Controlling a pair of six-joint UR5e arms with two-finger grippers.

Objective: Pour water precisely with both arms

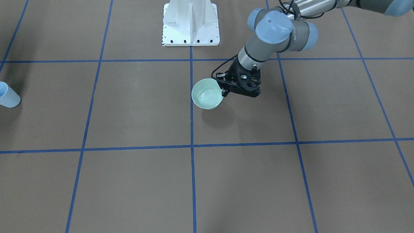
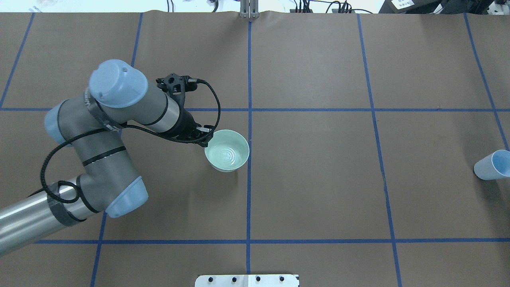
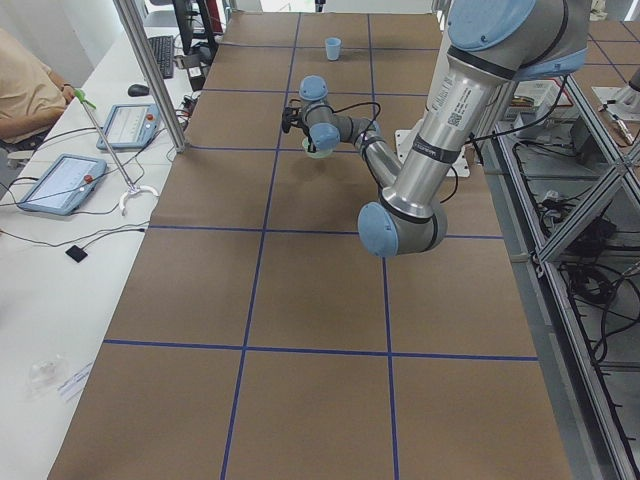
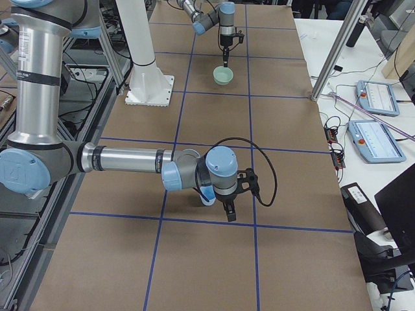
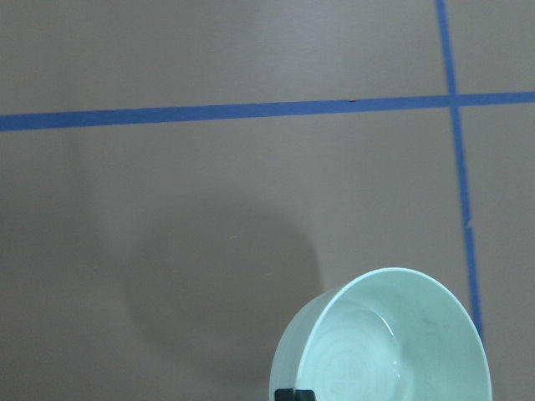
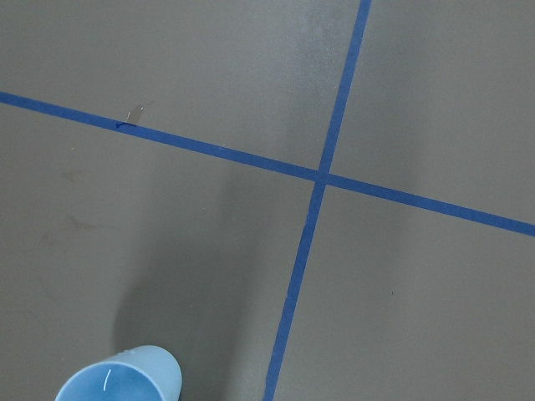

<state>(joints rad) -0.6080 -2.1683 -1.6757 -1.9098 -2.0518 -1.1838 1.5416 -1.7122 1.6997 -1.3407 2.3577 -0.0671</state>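
Note:
My left gripper [image 1: 224, 92] [image 2: 207, 139] is shut on the near rim of a mint-green bowl [image 1: 207, 94] [image 2: 227, 150]. One black fingertip [image 5: 297, 393] shows on that rim in the left wrist view. The bowl's shadow lies apart from it, so it hangs a little above the table. Faint rings show in the bottom of the bowl. A light-blue cup [image 2: 492, 164] [image 1: 8, 94] [image 6: 117, 378] is at the table's right end. My right gripper [image 4: 231, 212] is beside the cup [image 4: 206, 194]. I cannot tell whether it is open or shut.
The brown table is marked with a blue tape grid [image 2: 249, 119]. The white pedestal [image 1: 190, 24] stands at the robot's side. Metal posts [image 4: 334, 52], tablets [image 3: 60, 182] and a seated person [image 3: 25, 95] are along the far table edge.

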